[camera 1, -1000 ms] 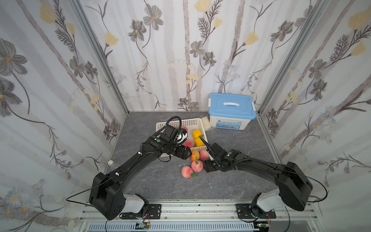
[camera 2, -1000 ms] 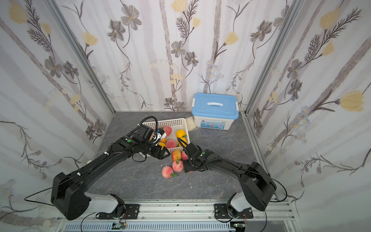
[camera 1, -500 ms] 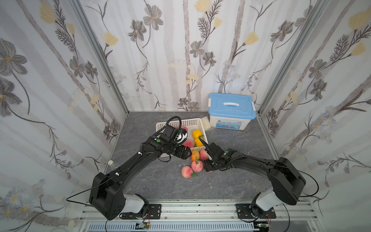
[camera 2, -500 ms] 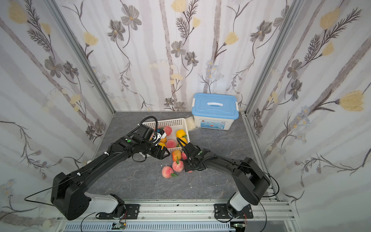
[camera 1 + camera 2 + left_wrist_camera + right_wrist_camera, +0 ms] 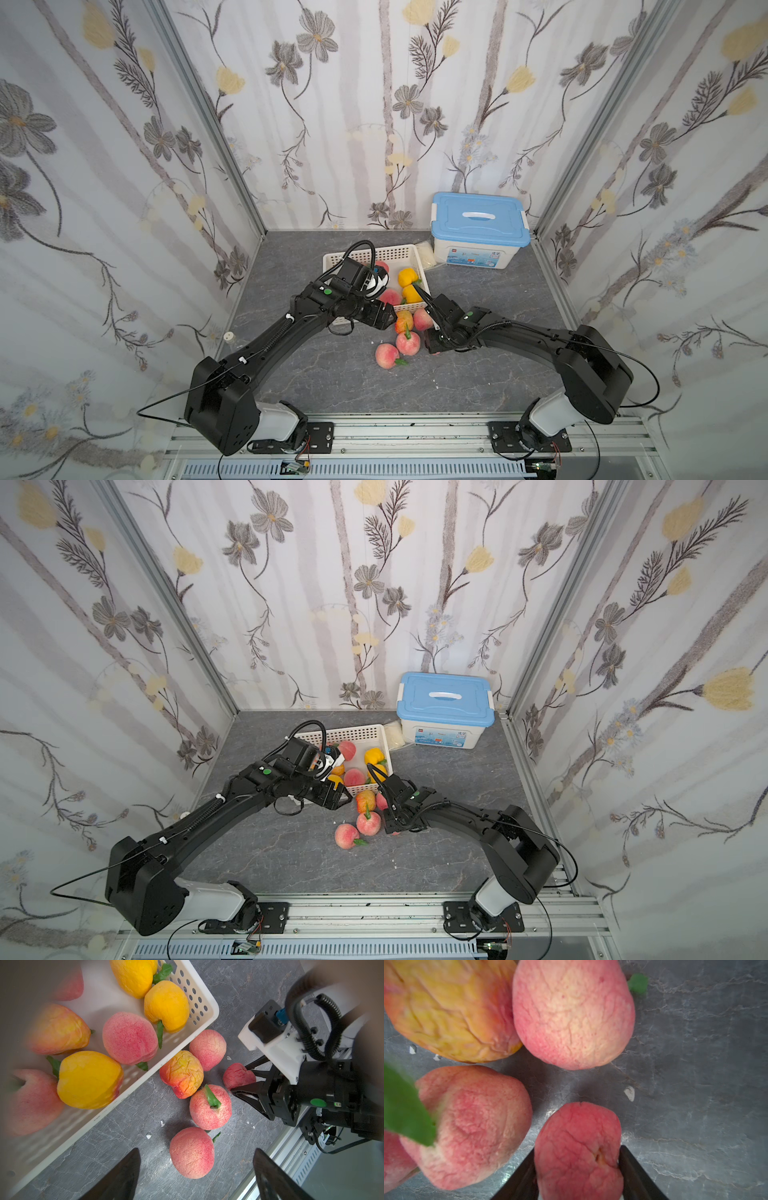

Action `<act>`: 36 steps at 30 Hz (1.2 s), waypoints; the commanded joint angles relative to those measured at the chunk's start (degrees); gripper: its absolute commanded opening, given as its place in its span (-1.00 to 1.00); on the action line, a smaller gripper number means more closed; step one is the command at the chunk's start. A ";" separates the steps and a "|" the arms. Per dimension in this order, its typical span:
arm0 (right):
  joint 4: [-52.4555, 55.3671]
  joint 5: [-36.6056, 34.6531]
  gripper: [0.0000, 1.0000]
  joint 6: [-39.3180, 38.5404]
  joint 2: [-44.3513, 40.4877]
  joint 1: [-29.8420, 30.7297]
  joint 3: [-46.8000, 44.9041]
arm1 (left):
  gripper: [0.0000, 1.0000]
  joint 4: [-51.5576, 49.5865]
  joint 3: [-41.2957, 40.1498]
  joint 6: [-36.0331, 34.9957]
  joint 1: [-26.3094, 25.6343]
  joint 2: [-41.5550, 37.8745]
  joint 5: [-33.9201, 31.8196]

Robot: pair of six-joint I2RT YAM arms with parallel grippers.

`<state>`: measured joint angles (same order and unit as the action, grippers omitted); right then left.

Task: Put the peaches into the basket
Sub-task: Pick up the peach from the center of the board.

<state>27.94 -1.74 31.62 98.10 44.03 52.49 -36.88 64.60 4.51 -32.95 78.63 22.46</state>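
The white perforated basket (image 5: 399, 251) (image 5: 214, 1014) holds several peaches, yellow (image 5: 405, 276) and pink (image 5: 390, 297). Several more lie on the grey floor by its near wall: an orange one (image 5: 181, 1073), pink ones (image 5: 207, 1049) (image 5: 209, 1107) (image 5: 191, 1152). My right gripper (image 5: 577, 1149) (image 5: 239, 1078) is down at the floor, shut on a dark red peach (image 5: 579, 1147) (image 5: 236, 1075) that is squeezed between both fingers. My left gripper (image 5: 196, 1150) (image 5: 384, 318) hovers open and empty above the nearest loose pink peach, beside the basket's near wall.
A white box with a blue lid (image 5: 480, 232) stands at the back right, with a pale soft lump (image 5: 426, 253) between it and the basket. White crumbs (image 5: 148, 1135) dot the floor. The metal rail (image 5: 374, 432) runs along the front edge.
My right gripper's fingers have come together on the dark red peach, and the arm has shifted slightly toward the loose peaches. The left arm has not moved.
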 commanded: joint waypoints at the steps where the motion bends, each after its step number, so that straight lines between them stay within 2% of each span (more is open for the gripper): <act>1: -1.84 -1.26 0.11 0.28 -1.00 0.01 -0.29 | 0.73 -0.03 0.35 -0.73 0.07 0.04 -0.50; 11: 0.54 -2.28 0.08 0.08 -6.16 0.05 -0.29 | 0.72 0.32 0.23 -0.14 0.17 -0.14 -1.11; 16: 3.02 -3.41 0.08 -0.60 -11.53 0.02 0.60 | 0.73 0.66 0.09 0.40 1.16 -0.32 -1.32; 21: 4.15 -3.97 0.06 -2.10 -13.04 -0.14 5.96 | 0.72 0.80 -0.04 1.33 2.76 -0.23 -1.76; 28: 4.41 -2.58 0.06 -6.03 -8.17 -2.00 15.79 | 0.72 1.37 -0.09 2.37 5.81 -0.54 -1.69; 36: 3.08 0.03 0.02 -10.32 1.63 -4.74 28.35 | 0.72 2.26 -0.55 3.18 8.73 -1.32 -1.44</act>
<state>33.41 -3.16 23.97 97.95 39.75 78.17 -36.21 64.20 7.55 -24.86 77.82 21.04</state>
